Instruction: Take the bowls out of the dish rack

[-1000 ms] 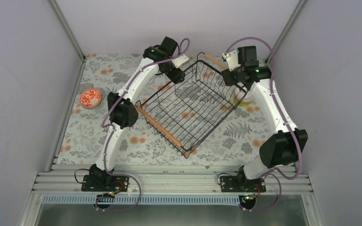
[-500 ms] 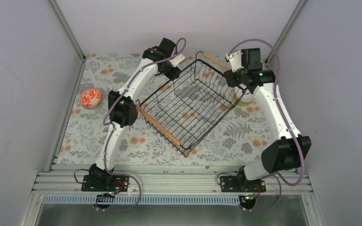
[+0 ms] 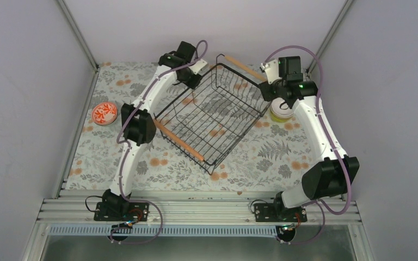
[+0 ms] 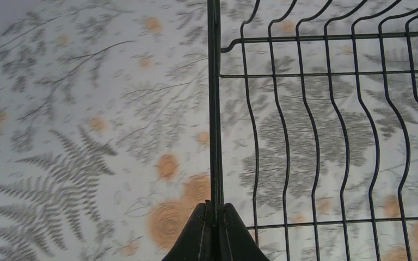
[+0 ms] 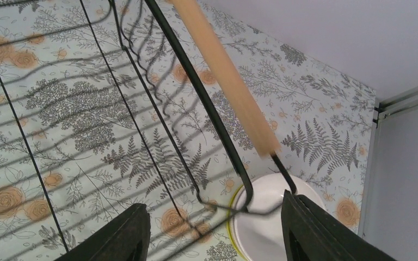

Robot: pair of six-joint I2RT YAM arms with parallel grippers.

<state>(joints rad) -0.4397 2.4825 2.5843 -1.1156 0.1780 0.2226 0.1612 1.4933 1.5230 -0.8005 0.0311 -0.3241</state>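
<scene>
**Diagonally set dish rack, pinched partway along one side**

Seen from above, the dish rack (image 3: 241,137) sits cornerwise in the middle of the floral bench (image 3: 261,163). One wooden handle (image 3: 178,140) is on its near-left side and the other (image 3: 245,67) on its far side.

The left arm (image 3: 141,109) reaches to the rack's far-left side. In its wrist view the left jaws are closed tight on a single upright black wire (image 4: 214,109) of the rack, the two fingers (image 4: 198,239) meeting around it.

The right arm (image 3: 315,130) hangs over the rack's far-right corner. Its jaws are spread wide and hold nothing. The fingers (image 5: 114,239) stand either side of the rack's rim wire (image 5: 196,92) and the wooden handle (image 5: 223,70), touching neither.

Just outside that corner a white bowl (image 5: 266,228) sits on the bench, nested in a yellow-green bowl (image 3: 276,117). A white bowl with a red-orange pattern (image 3: 104,113) sits near the bench's left edge, well apart from the rack.
</scene>
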